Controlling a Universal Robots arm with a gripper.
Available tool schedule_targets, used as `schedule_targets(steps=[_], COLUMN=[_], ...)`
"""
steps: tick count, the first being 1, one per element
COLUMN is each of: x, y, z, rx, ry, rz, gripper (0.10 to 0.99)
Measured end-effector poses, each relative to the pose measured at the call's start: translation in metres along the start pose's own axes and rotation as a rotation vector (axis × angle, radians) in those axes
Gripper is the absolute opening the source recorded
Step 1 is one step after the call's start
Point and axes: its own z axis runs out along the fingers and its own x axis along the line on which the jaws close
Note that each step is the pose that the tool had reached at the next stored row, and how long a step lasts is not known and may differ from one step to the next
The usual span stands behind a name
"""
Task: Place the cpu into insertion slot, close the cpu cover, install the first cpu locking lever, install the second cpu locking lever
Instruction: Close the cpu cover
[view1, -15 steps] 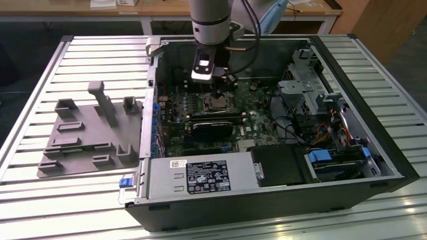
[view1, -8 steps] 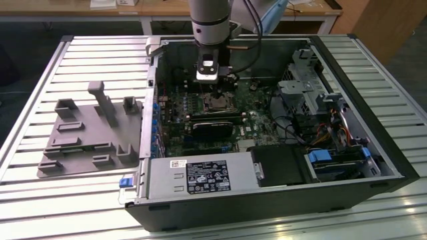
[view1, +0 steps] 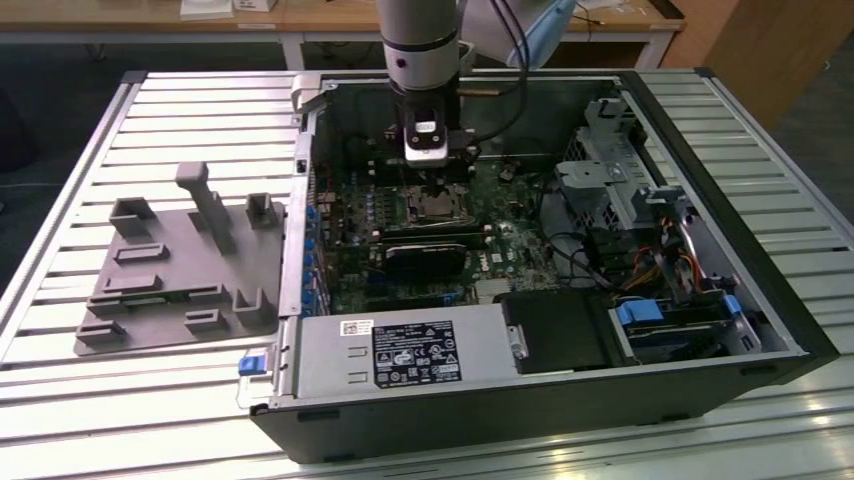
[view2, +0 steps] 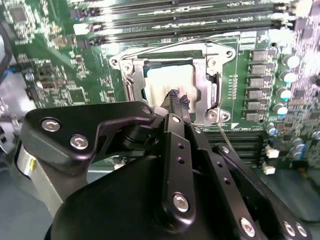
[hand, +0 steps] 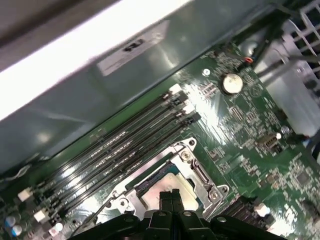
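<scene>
Right of the grey fixture (view1: 180, 265) on the table (view1: 80, 400), inside the open case (view1: 787, 330), my hand (view2: 177, 99) hovered with fingers pinched together, holding nothing. Its tips were just over the cpu (view2: 162, 82), seated in the insertion slot (view2: 167, 63) and framed by the cpu cover (view2: 200, 90). I judged a skewed push could scrape the chip.

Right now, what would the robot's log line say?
arm: gripper low over chip | jaws: shut | chip: sits inside metal cover | cover: flat on green board
</scene>
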Motion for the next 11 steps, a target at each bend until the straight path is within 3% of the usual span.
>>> schedule_targets(steps=[11], x=[0.0001], y=[-0.0001], z=[0.0003], rx=[-0.005], ry=[-0.0008], rz=[-0.188], gripper=[0.102])
